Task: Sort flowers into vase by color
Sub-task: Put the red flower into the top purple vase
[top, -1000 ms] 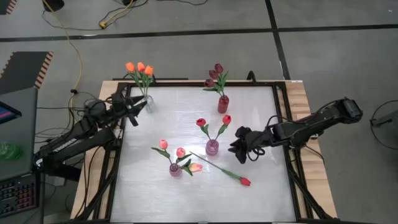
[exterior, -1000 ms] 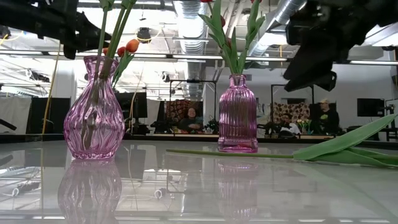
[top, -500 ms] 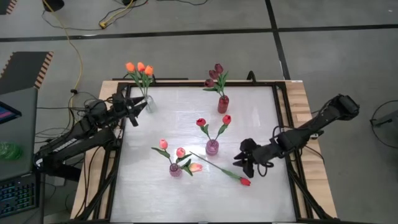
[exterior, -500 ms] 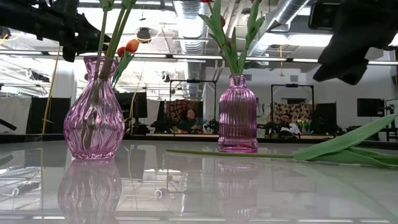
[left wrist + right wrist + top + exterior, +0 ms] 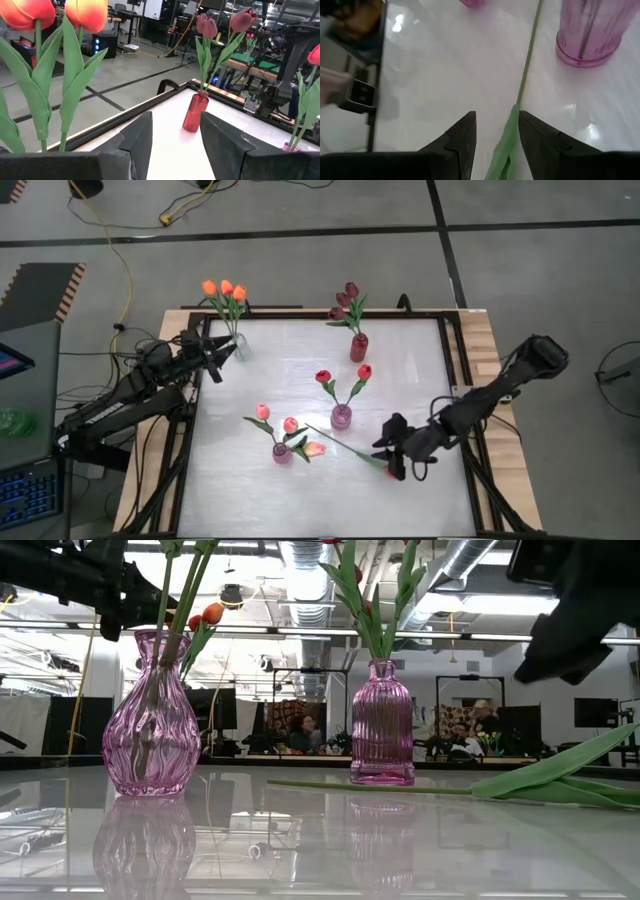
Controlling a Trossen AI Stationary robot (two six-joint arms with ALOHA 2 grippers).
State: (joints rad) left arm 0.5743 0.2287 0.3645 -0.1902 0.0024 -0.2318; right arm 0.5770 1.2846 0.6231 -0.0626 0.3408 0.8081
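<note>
White desk (image 5: 300, 480): loose red flower (image 5: 507, 137) lies flat, stem running toward the pink vase (image 5: 341, 416) with two red tulips, its head end away from it. Right pincer (image 5: 394, 463) low over that end, jaws open, still above stem and leaf, no grip yet. Left pincer (image 5: 222, 353) open, empty, beside the orange-tulip vase (image 5: 236, 345).

four vases (image 5: 341, 416) with flowers (image 5: 224, 288) stand on the worktop (image 5: 300, 490); one loose flower (image 5: 345, 445) lies at the near right, under the right pincer (image 5: 396, 462).
</note>
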